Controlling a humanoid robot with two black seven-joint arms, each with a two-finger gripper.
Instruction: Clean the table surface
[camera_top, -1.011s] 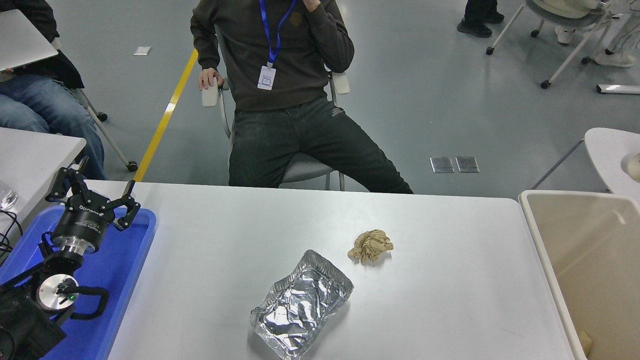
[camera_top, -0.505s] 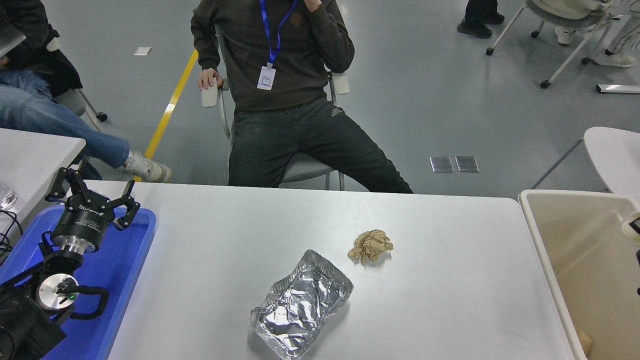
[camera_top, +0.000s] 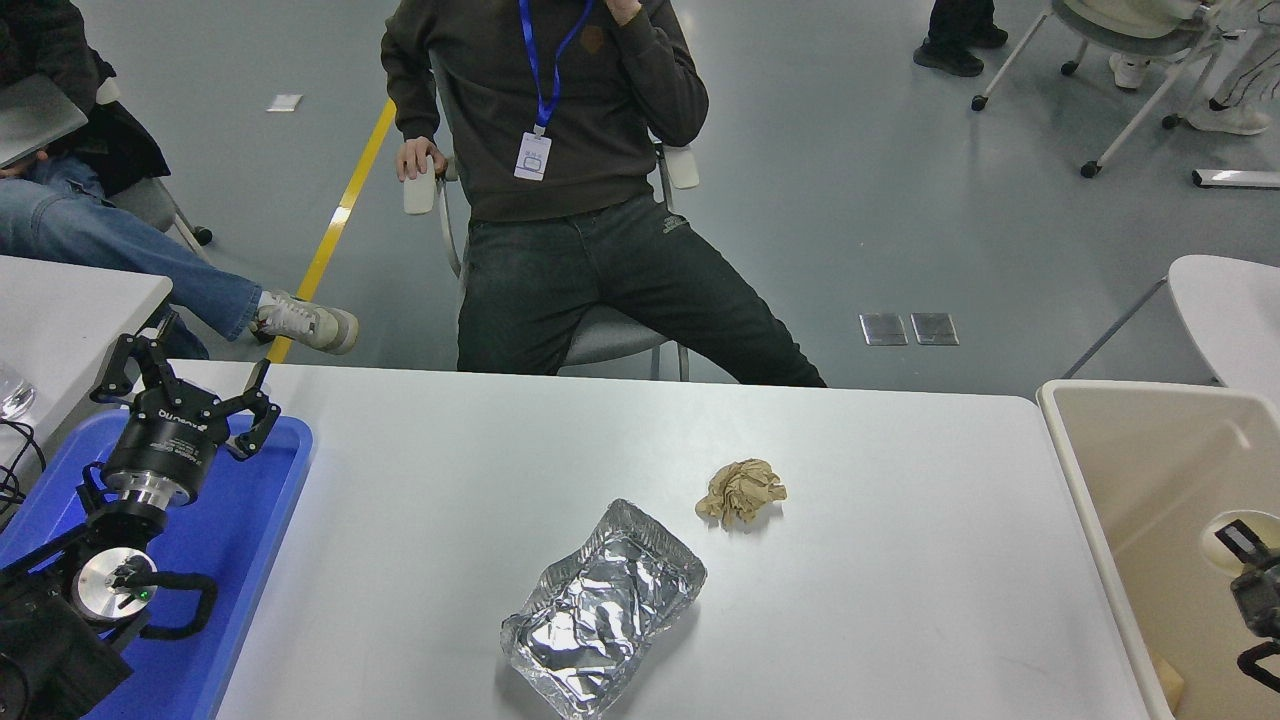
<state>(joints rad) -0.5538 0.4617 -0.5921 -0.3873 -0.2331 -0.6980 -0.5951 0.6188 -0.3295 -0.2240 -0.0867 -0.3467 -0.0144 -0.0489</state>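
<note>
The white table surface (camera_top: 900, 620) carries a crumpled silver foil pouch (camera_top: 600, 610) near the front middle. A crumpled ball of brown paper (camera_top: 741, 492) lies just behind the foil, to its right. My right gripper (camera_top: 1245, 560) shows only partly at the right edge, low inside the beige bin (camera_top: 1100, 480). It appears shut on a pale round thing (camera_top: 1228, 522). My left gripper (camera_top: 185, 388) is parked open over the blue tray (camera_top: 270, 520) at the lower left, holding nothing.
A yellowish scrap (camera_top: 1166, 686) lies in the bin's near corner. A person sits on a chair (camera_top: 610, 335) just beyond the far edge. Another person's legs and shoe (camera_top: 305, 325) reach in at the upper left. Part of another white table (camera_top: 70, 310) stands at the left.
The right gripper has come down along the right edge with the pale thing, into the bin. The person at the upper left has stretched out a leg. The left arm stayed still.
</note>
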